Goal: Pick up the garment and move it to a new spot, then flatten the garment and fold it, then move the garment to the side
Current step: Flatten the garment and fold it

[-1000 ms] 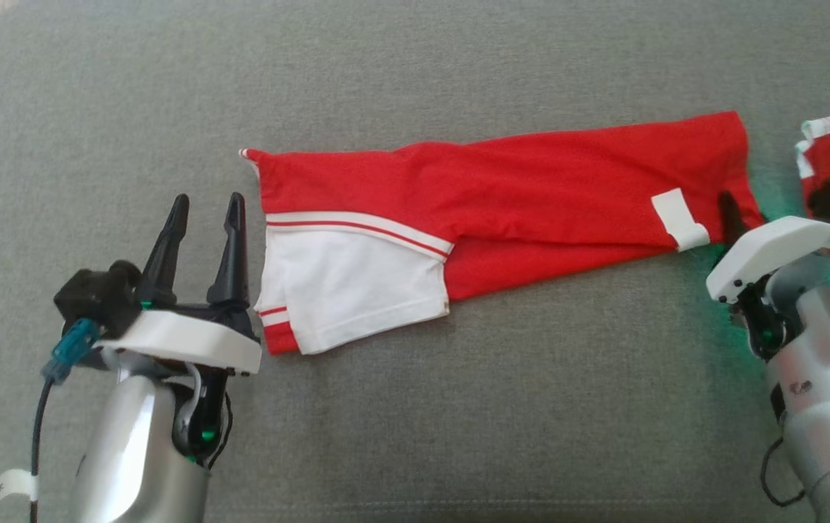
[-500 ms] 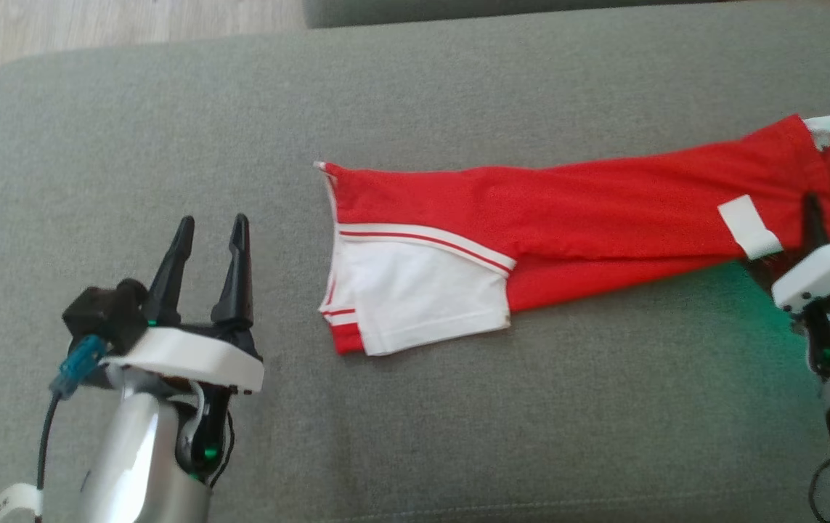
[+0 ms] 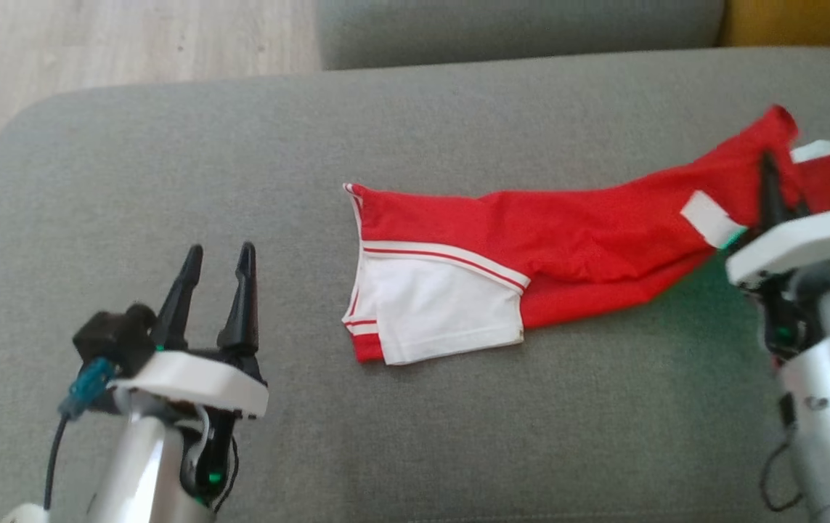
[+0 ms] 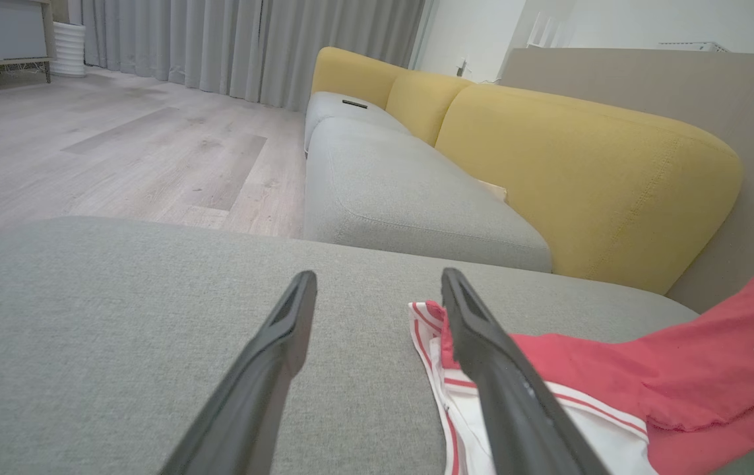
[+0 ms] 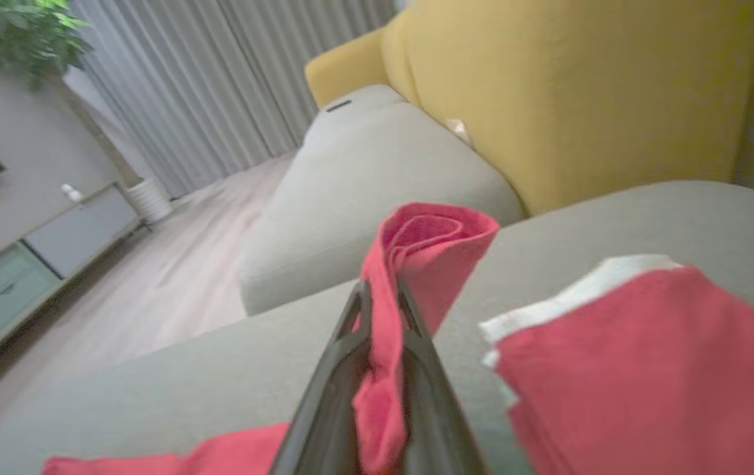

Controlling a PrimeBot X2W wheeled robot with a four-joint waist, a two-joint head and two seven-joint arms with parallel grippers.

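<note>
the right gripper [image 5: 377, 307] is clamped on a red corner of the garment [image 3: 531, 247]; in the right wrist view the cloth is pinched between its two fingers and curls over their tips. from this pincer the garment runs away as a long narrow band across the grey seat [image 3: 168, 181]. its held end is raised off the cushion and its far end, red with a white panel, lies flat. just beside the pincer, on its outer side, there is another red fold with a white edge [image 5: 647, 356]; i cannot tell if it belongs to the same garment.

the left gripper [image 3: 221, 254] has its fingers apart and holds nothing. it hovers above the seat, and the white end of the garment is near it but not touching.

i think the fold is in hand, because the band already looks doubled along its length. the next move probably calls for carrying the held end over toward the white end, while that end stays in place.

against the earlier pictures the camera has moved, so the whole scene sits differently. but the held end lay flat then and is lifted now, the red middle has more wrinkles, and the white end was just beside the left fingers and is now further from them.
</note>
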